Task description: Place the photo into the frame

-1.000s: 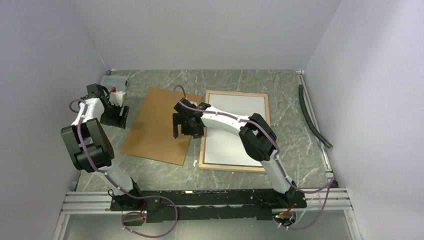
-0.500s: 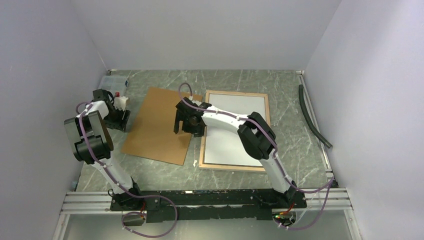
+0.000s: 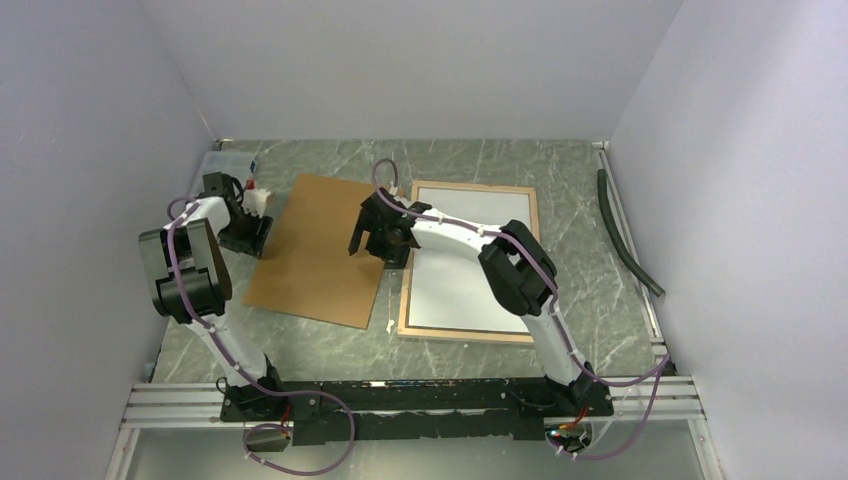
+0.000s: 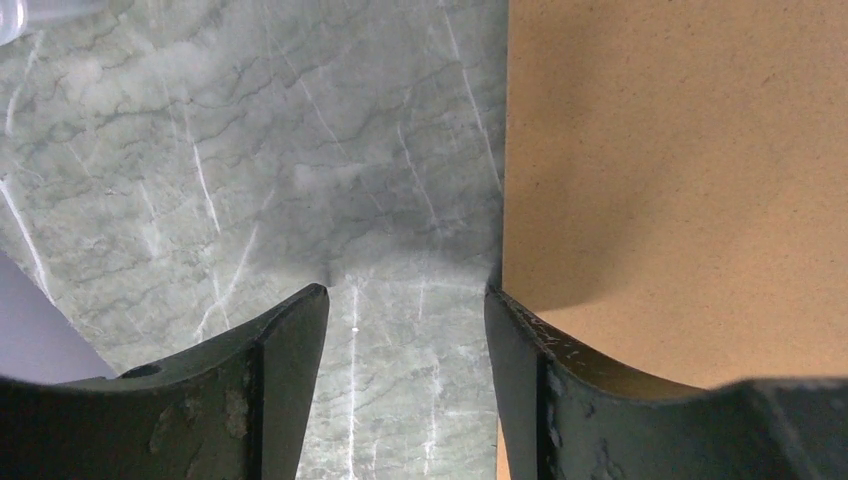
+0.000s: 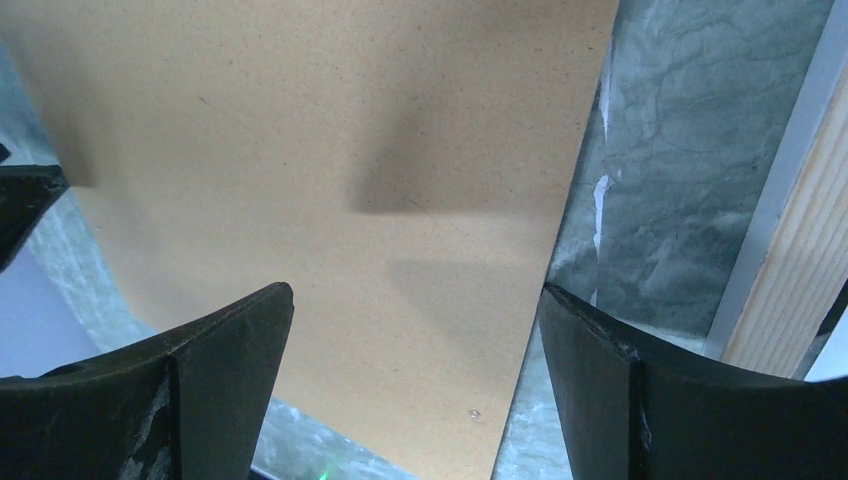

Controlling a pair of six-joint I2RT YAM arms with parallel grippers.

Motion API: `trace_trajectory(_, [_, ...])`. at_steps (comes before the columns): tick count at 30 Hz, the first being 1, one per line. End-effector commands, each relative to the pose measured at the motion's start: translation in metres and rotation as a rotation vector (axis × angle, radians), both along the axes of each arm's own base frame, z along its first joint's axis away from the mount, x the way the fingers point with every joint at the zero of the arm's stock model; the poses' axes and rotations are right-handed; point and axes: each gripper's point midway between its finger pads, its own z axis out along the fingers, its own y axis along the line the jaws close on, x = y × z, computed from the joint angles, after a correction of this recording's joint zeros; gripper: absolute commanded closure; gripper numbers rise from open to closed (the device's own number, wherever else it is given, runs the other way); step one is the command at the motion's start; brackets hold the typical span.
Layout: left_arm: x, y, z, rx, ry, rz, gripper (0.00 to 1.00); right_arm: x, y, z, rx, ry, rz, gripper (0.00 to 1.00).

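Observation:
The frame (image 3: 537, 262) lies flat right of centre, its light-wood rim (image 5: 790, 300) around a plain white surface. No printed face of the photo shows in any view. A brown backing panel (image 3: 315, 250) lies left of the frame. My left gripper (image 3: 260, 236) is low at that panel's left edge, open; bare table shows between its fingers (image 4: 407, 295), and the right fingertip (image 4: 505, 310) meets the panel (image 4: 680, 180). My right gripper (image 3: 368, 248) hangs open above the panel's right edge (image 5: 415, 295). It spans board (image 5: 330, 150) and the table strip beside the frame.
A black hose (image 3: 625, 235) lies along the right wall. A clear plastic tub (image 3: 225, 160) stands in the back left corner; its edge (image 4: 40, 10) also shows in the left wrist view. A small white scrap (image 3: 390, 325) lies near the panel's front corner. Walls close in on three sides.
My left gripper has come down and slightly right to the panel's left edge, its jaws narrowing a little. My right gripper has shifted slightly back over the panel's right edge.

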Motion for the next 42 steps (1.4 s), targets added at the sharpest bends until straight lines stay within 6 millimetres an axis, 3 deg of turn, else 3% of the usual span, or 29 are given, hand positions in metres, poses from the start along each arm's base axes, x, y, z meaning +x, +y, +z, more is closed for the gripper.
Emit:
trace_trajectory(1, [-0.034, -0.052, -0.043, -0.153, 0.169, -0.051, 0.36, 0.008, 0.033, 0.018, 0.203, -0.013, -0.016, 0.04])
trace_trajectory(8, [-0.04, -0.069, -0.047, -0.163, 0.216, -0.086, 0.41, 0.014, 0.06, 0.079, 0.42, -0.069, 0.054, 0.04])
trace_trajectory(16, [-0.042, -0.079, -0.048, -0.157, 0.227, -0.102, 0.43, 0.007, 0.063, 0.132, 0.543, -0.138, 0.097, 0.05])
trace_trajectory(22, [-0.037, -0.095, -0.048, -0.154, 0.237, -0.145, 0.43, 0.005, 0.039, 0.142, 0.582, -0.164, 0.045, 0.05])
trace_trajectory(30, [-0.042, -0.113, -0.054, -0.148, 0.258, -0.178, 0.44, -0.003, 0.023, 0.148, 0.579, -0.174, 0.047, 0.06])
trace_trajectory(35, [-0.041, -0.126, -0.049, -0.147, 0.255, -0.218, 0.44, -0.004, -0.003, 0.144, 0.576, -0.168, -0.016, 0.06])
trace_trajectory(42, [-0.042, -0.159, -0.047, -0.148, 0.267, -0.299, 0.45, -0.006, -0.04, 0.137, 0.559, -0.164, -0.083, 0.07])
